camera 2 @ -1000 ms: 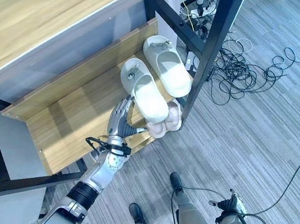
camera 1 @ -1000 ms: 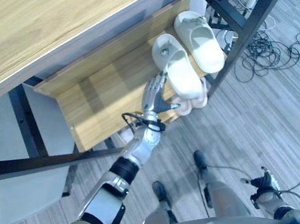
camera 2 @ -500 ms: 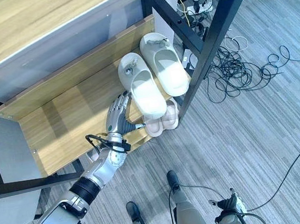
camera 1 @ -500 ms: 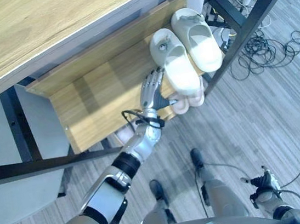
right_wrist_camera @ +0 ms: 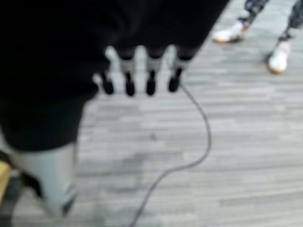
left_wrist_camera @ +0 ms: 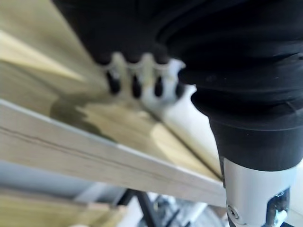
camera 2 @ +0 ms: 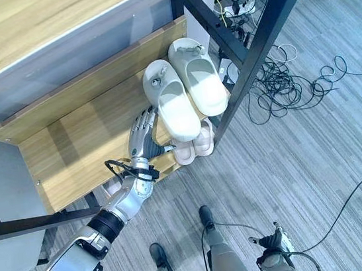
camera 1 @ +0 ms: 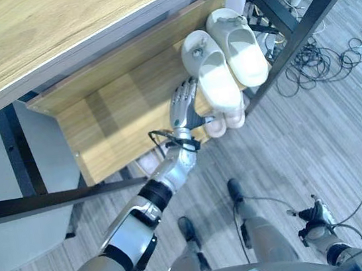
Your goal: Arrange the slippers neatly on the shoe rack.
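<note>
Grey plank floor (camera 2: 291, 161) runs under you, with a tangle of cables at 2 o'clock. Your right hand (camera 1: 313, 214) hangs at 5 o'clock, fingers straight, holding nothing. Your left hand (camera 2: 142, 132) reaches onto the wooden shoe rack (camera 2: 75, 139), fingers extended and apart, tips against the near white slipper (camera 2: 175, 108). The second white slipper (camera 2: 199, 84) lies just beside it toward 1 o'clock. Pink slippers (camera 2: 194, 148) peek out below them.

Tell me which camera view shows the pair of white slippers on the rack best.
The right eye view: both white slippers lie whole on the shoe rack, the left hand beside them. The left eye view shows nearly the same. The left wrist view catches a white blur past the fingers.
</note>
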### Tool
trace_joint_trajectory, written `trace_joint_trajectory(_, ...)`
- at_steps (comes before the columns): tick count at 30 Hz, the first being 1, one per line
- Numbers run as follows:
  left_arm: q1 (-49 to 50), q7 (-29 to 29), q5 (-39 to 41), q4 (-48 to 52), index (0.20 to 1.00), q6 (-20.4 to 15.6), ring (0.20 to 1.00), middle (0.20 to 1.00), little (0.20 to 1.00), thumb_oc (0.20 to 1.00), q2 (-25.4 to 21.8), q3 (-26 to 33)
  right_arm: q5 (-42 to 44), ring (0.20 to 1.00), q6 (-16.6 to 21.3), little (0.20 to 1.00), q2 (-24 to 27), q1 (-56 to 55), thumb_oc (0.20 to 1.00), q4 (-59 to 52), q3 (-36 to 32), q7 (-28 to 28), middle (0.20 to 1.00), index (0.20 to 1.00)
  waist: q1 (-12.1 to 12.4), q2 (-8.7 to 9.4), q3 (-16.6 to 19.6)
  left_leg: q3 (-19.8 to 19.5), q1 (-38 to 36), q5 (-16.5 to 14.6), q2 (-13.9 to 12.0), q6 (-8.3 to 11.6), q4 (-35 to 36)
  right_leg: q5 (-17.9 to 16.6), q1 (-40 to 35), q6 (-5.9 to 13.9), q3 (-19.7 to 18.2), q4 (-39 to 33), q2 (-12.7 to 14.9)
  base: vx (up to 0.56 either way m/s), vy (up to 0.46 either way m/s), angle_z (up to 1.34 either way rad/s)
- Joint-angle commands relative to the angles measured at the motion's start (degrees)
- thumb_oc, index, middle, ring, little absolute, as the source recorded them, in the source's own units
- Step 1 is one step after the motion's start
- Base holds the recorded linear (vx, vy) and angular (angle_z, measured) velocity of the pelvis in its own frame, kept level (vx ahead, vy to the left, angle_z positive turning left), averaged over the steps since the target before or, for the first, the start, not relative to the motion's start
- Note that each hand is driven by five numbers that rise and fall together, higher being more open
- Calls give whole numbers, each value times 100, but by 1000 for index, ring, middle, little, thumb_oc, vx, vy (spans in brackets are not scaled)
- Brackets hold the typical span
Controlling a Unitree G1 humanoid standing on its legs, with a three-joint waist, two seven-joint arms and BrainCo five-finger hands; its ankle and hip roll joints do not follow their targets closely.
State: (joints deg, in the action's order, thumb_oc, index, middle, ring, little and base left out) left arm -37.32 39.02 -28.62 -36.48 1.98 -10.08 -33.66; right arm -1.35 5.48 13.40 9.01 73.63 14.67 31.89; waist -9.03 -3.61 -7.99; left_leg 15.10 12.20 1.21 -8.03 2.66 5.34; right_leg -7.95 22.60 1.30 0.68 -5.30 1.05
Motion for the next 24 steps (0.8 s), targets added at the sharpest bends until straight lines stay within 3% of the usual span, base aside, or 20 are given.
trace_joint_trajectory(1, -811, 58, -14, -702, 1000, -73, 1000, 1000, 1000, 1000, 394, 23, 121, 1000, 36, 1000, 87, 67, 1000, 371, 131, 203, 1000, 1000, -47, -128, 152, -504, 413, 515, -318, 329, -34, 452, 156, 509, 165, 552, 157, 0, 0, 0)
trace_joint_trajectory(11, -1041, 102, 34, -953, 1000, -5, 1000, 1000, 1000, 1000, 540, -6, 96, 1000, 31, 1000, 89, 72, 1000, 406, 199, 204, 1000, 1000, -69, -131, 174, -480, 361, 492, -337, 330, -34, 487, 131, 513, 159, 569, 137, 0, 0, 0)
trace_joint_trajectory(24, -682, 6, 208, -222, 1000, -89, 1000, 1000, 1000, 1000, 33, 339, 87, 1000, -21, 1000, 133, -39, 1000, 358, 14, 91, 1000, 1000, 19, -136, 268, -550, 255, 455, -317, 326, -34, 516, -85, 525, 270, 536, 179, 1, 1, 0)
